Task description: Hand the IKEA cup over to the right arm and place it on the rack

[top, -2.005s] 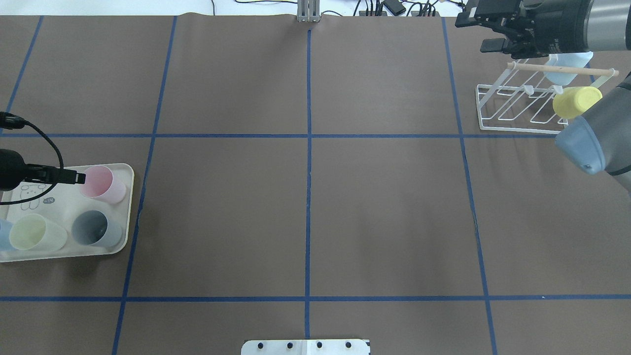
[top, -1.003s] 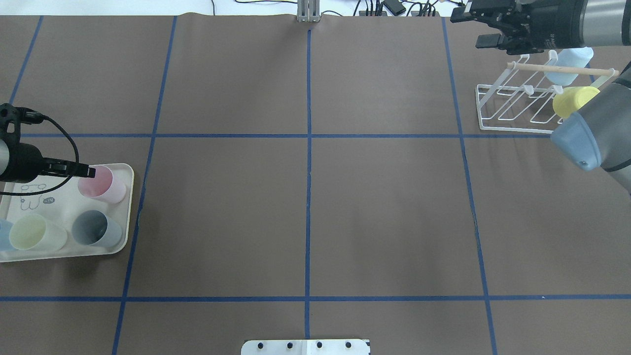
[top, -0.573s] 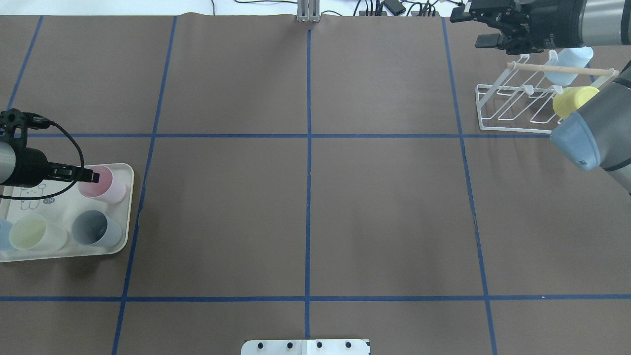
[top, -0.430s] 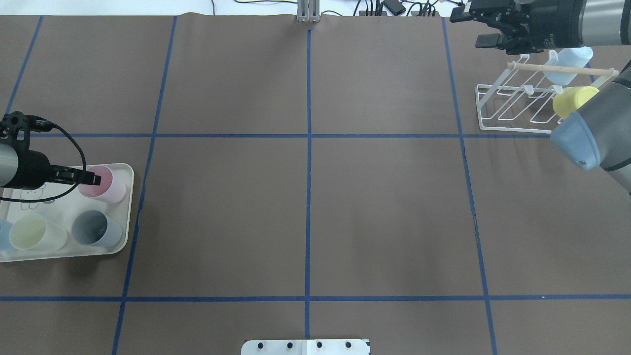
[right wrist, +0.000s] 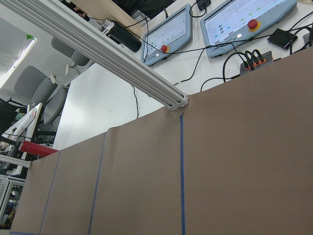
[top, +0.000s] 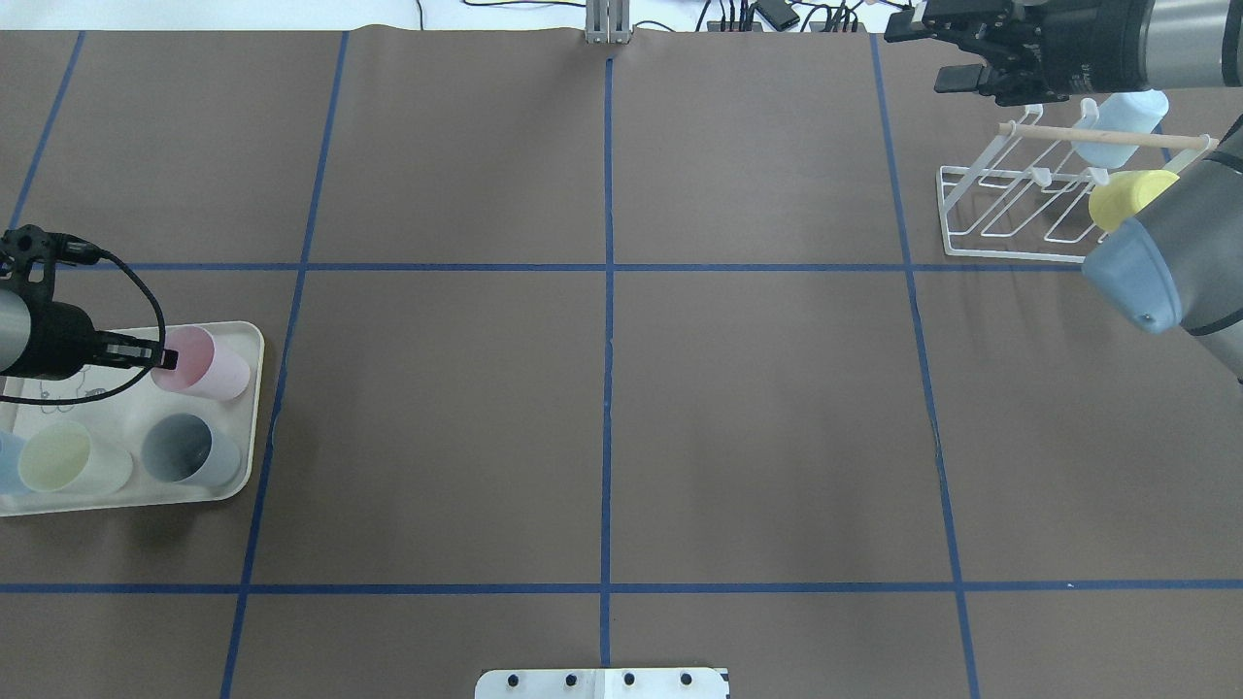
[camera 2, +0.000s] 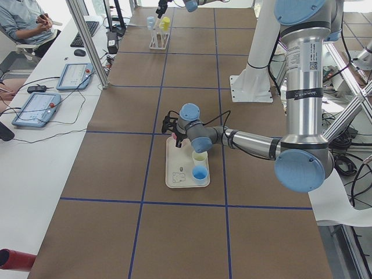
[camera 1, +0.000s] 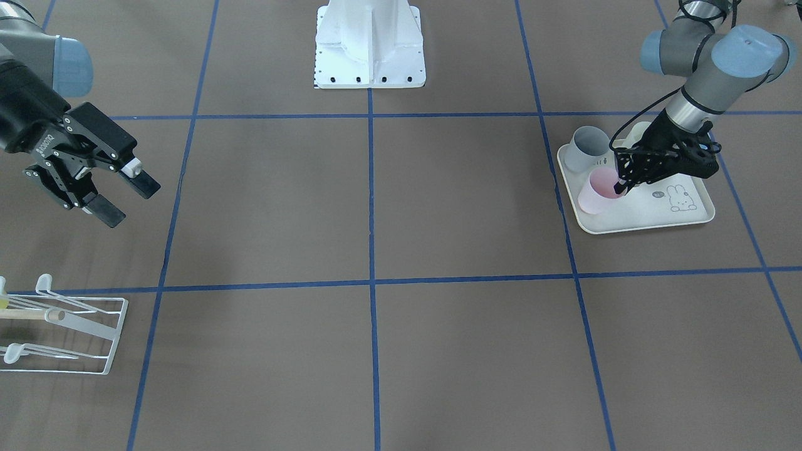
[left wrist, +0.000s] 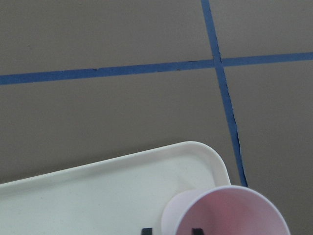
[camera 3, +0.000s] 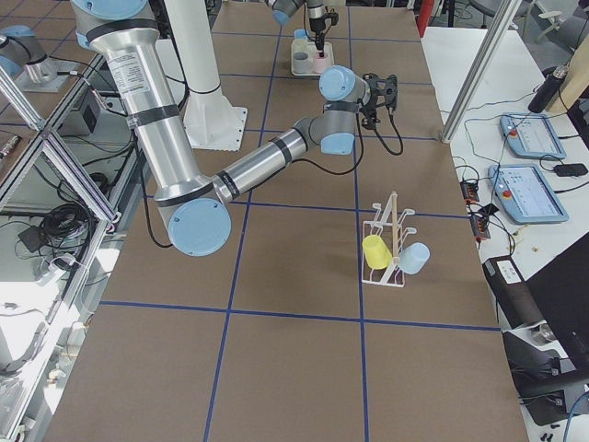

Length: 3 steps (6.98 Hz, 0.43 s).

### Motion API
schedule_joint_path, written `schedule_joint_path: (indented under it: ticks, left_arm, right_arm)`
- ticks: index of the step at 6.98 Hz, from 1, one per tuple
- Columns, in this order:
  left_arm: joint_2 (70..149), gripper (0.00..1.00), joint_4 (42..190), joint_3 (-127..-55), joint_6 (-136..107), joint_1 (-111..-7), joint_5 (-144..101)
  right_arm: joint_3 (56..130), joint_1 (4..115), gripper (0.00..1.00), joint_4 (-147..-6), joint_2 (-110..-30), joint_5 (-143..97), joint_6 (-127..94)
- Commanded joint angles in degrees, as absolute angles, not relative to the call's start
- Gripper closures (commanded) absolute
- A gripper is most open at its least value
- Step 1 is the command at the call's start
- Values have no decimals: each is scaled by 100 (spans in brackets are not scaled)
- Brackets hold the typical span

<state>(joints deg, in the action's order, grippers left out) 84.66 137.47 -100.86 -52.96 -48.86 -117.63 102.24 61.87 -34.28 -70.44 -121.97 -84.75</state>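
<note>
A pink IKEA cup [top: 218, 364] stands upright at the far right corner of a cream tray [top: 248, 427]. My left gripper [top: 165, 357] is closing and straddles its near rim. In the left wrist view one black fingertip [left wrist: 146, 230] sits outside the pink cup [left wrist: 230, 210] and the other inside, with a gap between them. At the far right, my right gripper [top: 923, 56] hangs open and empty, just beyond the white wire rack [top: 1010, 209]. In the front-facing view the right gripper [camera 1: 128, 200] is well above the rack [camera 1: 62, 338].
The rack holds a yellow cup [top: 1126, 199] and a pale blue cup [top: 1117, 121]. A grey-blue cup [top: 189, 451] and a pale yellow cup [top: 73, 461] share the tray. The white robot base [camera 1: 369, 50] stands mid-table; an aluminium post [top: 607, 24] is at the far edge.
My left gripper moved down onto the pink cup's near rim. The right gripper lifted slightly away from the rack, then held still.
</note>
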Motion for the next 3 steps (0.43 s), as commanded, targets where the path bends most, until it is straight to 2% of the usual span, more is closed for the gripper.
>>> schedule_joint_path:
  ticks: [1, 3]
  left_arm:
    - [8323, 100, 13311, -10422, -5169, -5357, -11838]
    - [8611, 100, 12038, -10940, -4676, -5947, -11918]
  right_arm:
    - [10222, 6187, 0, -3428, -7014, -12190, -8481]
    - [10239, 6065, 0, -3428, -6953, -12190, -8473]
